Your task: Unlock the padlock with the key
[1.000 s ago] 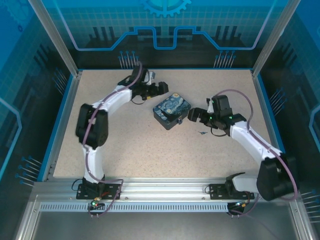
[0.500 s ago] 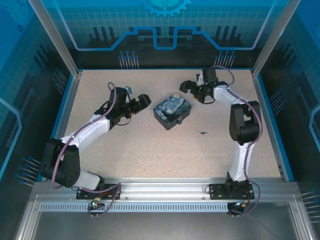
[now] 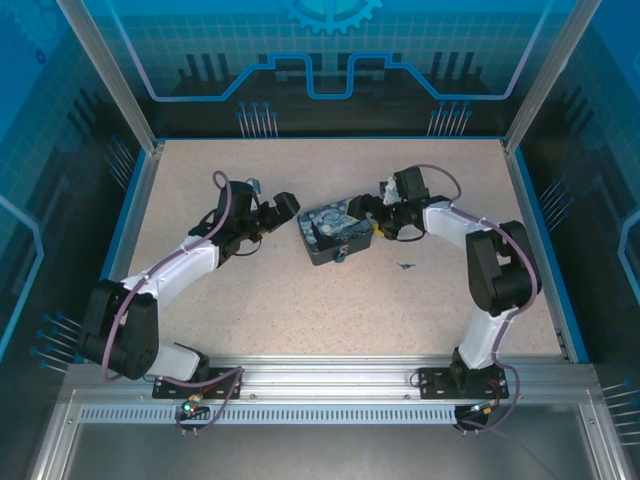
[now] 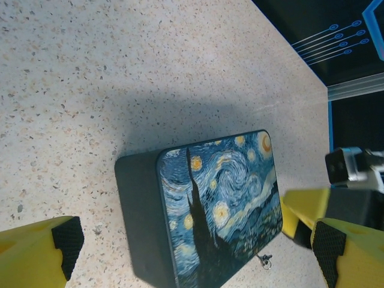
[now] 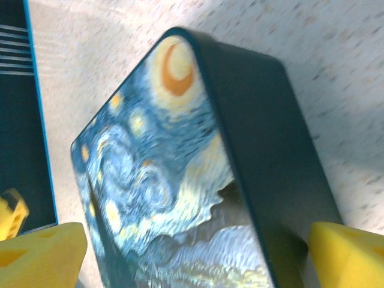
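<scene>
- The box (image 3: 333, 232), a rounded black block with a glossy swirling blue-and-yellow top, is lying near the middle of the speckled surface (image 3: 300, 300), now shifted slightly leftward.
- The right hand (image 3: 372, 217), earlier near the far edge, is now hovering just beside the box, fingers spread.
- The left hand (image 3: 286, 206) is staying spread at its other side.
- The tiny dark key (image 3: 405, 266) is lying apart, toward the right edge.

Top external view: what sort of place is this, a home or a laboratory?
Probably a robot test cell in a laboratory, not a home. The speckled table sits inside an aluminium frame with blue printed panels, and the left arm and right arm are bolted to a rail at its near edge.
</scene>
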Available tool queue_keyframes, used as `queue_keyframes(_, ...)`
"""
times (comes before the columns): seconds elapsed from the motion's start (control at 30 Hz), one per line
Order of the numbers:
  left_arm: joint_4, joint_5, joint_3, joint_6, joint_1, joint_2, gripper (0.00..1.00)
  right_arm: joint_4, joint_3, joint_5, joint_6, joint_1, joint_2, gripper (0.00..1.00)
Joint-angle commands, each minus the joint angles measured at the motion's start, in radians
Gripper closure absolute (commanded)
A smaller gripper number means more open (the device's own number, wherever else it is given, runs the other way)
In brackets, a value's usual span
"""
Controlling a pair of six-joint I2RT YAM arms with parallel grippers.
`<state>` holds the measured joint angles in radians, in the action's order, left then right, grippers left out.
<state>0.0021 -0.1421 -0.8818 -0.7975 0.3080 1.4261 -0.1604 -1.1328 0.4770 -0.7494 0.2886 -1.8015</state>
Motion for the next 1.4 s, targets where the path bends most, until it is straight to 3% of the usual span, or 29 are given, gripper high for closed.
queue_keyframes(0.0, 0.04, 0.002, -0.003, -0.019, 0.014, 0.03, 0.01, 0.076, 0.085, 0.04, -0.038, 0.043, 0.05, 0.04)
queue_keyframes(0.23, 0.061, 0.009, 0.004, -0.019, 0.017, 0.068, 0.01, 0.075, 0.198, -0.001, -0.023, 0.067, 0.179, 0.01)
queue_keyframes(0.77, 0.135, -0.023, -0.11, -0.046, 0.091, 0.289, 0.01, -0.323, 0.237, -0.348, 0.214, 0.046, 0.495, 0.0)
queue_keyframes(1.1, 0.153, -0.039, -0.227, -0.067, 0.134, 0.403, 0.01, -0.345, 0.337, -0.342, 0.225, -0.076, 0.508, 0.02)
queue_keyframes(1.37, 0.178, -0.04, -0.146, -0.075, 0.138, 0.362, 0.01, -0.348, 0.299, -0.327, 0.261, -0.084, 0.412, 0.07)
